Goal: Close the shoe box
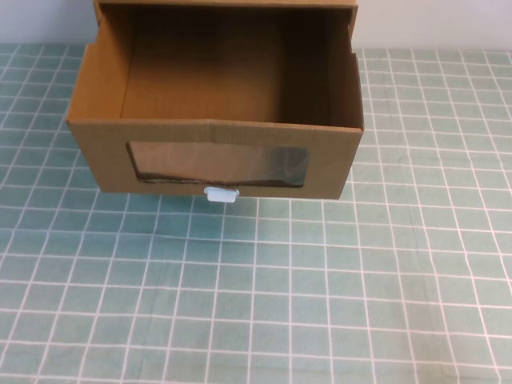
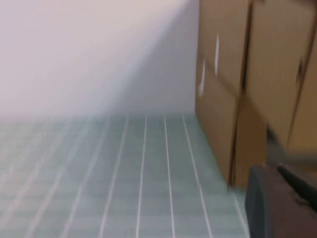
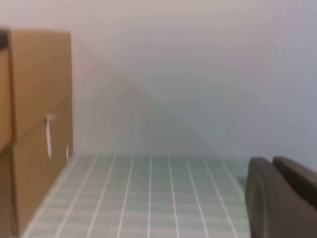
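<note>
The shoe box (image 1: 216,104) stands at the back middle of the table in the high view. Its brown cardboard drawer is pulled out toward me and is empty. The front panel has a clear window (image 1: 218,164) with a small white pull tab (image 1: 221,194) under it. Neither arm shows in the high view. The left wrist view shows part of my left gripper (image 2: 282,203) as a dark shape close beside the box's side (image 2: 223,99). The right wrist view shows my right gripper (image 3: 280,198) well apart from the box's other side (image 3: 34,124).
The table is covered by a green mat with a white grid (image 1: 256,304). A pale wall (image 1: 448,24) runs behind the box.
</note>
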{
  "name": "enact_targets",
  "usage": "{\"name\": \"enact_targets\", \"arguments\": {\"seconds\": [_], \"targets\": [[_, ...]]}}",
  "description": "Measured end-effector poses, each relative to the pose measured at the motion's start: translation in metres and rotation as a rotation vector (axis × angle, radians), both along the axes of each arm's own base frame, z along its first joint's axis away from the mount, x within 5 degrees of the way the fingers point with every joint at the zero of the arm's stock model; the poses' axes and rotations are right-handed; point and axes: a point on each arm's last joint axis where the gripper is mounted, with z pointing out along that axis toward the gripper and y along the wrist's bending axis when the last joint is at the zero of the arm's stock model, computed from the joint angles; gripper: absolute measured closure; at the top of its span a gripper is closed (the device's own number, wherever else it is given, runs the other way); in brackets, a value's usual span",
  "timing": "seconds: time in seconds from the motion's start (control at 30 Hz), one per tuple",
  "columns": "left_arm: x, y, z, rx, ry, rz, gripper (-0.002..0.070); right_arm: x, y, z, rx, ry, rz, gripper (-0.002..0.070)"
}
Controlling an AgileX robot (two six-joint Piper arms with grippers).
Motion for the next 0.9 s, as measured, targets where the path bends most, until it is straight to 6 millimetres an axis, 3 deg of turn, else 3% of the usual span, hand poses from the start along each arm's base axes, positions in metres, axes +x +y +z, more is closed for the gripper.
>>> {"name": "enact_targets", "arguments": {"seconds": [0.27,0.7,0.9], "targets": [[-0.005,0.003,0.029,-0.044,-0.327,0.021,0.0680,-0.010,0.002,0.028,-0.011,-0.325,0.024,0.0690],[-0.008,0.003,0.036,-0.077,-0.406,0.022,0.0680,-0.015,0.003,0.037,-0.017,-0.441,0.033,0.0690],[-0.022,0.007,0.059,-0.243,-0.696,-0.011,0.0680,-0.031,0.002,0.054,0.027,-0.695,0.036,0.0690]]}}
